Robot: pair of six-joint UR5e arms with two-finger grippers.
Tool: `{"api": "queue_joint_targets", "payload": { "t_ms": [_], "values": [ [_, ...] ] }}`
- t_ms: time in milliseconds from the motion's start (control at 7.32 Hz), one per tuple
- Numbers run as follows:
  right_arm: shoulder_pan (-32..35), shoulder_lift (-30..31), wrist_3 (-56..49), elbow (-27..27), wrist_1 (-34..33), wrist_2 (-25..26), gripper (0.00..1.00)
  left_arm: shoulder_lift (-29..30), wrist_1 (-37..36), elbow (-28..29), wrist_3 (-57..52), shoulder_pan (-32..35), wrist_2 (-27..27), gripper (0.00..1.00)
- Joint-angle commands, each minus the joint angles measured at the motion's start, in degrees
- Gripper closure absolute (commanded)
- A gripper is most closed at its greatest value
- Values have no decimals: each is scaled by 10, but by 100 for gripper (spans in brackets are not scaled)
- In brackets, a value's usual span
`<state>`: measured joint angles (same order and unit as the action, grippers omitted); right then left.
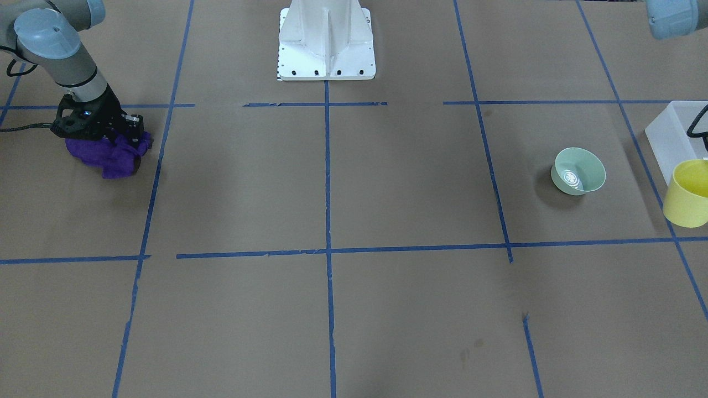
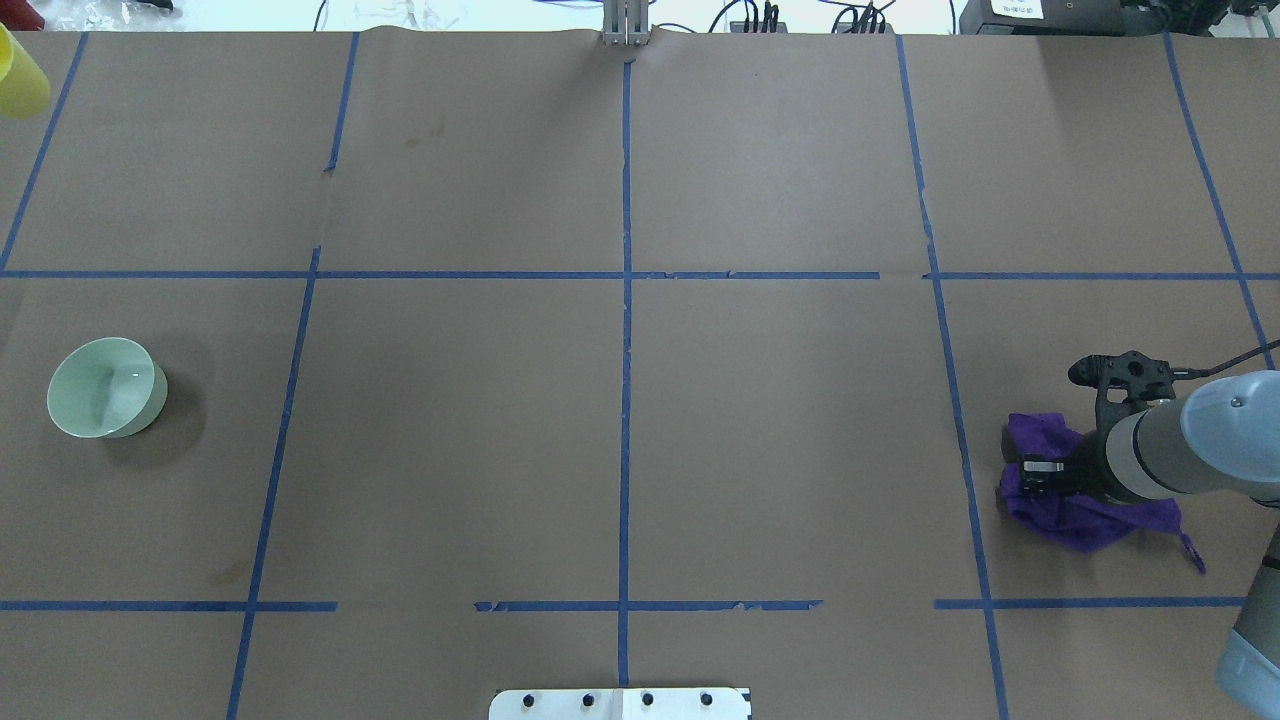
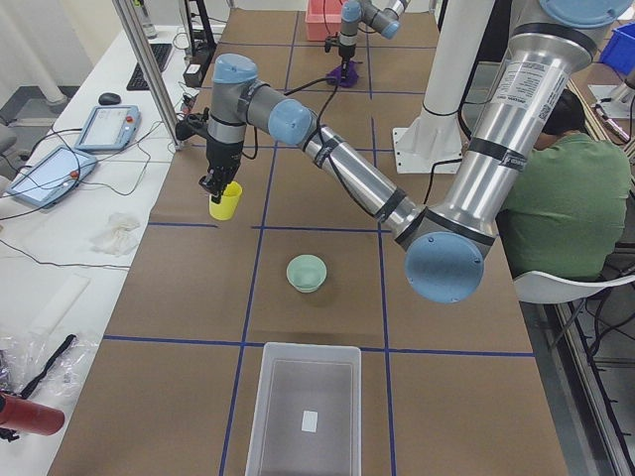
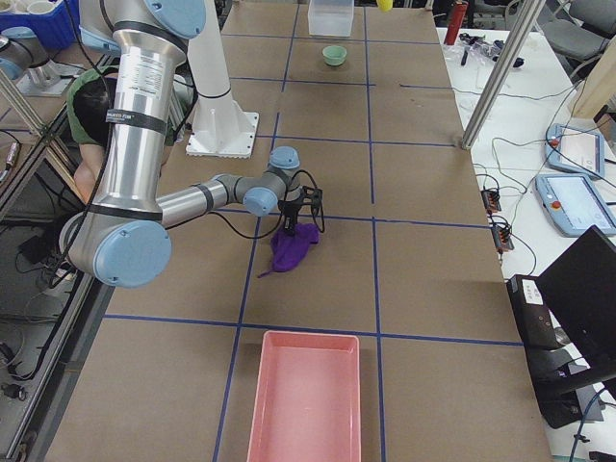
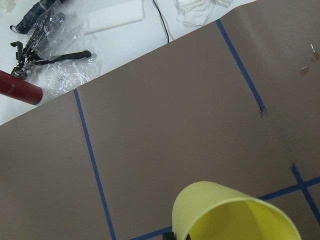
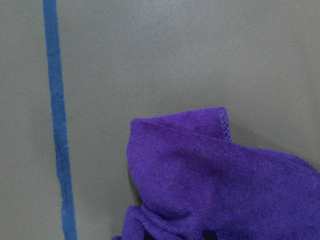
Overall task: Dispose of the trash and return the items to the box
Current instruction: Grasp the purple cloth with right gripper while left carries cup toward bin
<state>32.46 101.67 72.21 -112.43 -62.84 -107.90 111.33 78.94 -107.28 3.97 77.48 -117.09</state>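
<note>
Yellow, one cup (image 3: 225, 201): clamped at the rim in left hand (image 3: 216, 185), clear of counter (image 3: 169, 288), farther from the white box (image 3: 305, 407) than one upright mint bowl (image 3: 307, 273). One purple cloth (image 1: 110, 157), far from that box, under right hand (image 1: 128, 142); grip impossible to tell.

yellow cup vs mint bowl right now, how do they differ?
Colour: the cup is yellow, the bowl pale mint green. Shape: the cup is taller and narrower, the bowl wider and shallower. State: the cup is off the table at the left gripper; the bowl sits upright on the table, no gripper near. Shared: both are outside the boxes.
</note>
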Motion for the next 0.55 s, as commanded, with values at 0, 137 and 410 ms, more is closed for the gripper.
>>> {"api": "queue_joint_targets", "payload": {
  "t_ms": [0, 137, 410],
  "values": [
    [5, 3, -1, -12, 0, 1, 100, -2, 2, 10, -18, 8, 3, 100],
    [22, 8, -2, -33, 0, -8, 100, -4, 3, 24, -51, 26, 3, 100],
    [78, 9, -3, -75, -12, -45, 100, -7, 15, 90, -156, 91, 1, 100]
  ]
}}
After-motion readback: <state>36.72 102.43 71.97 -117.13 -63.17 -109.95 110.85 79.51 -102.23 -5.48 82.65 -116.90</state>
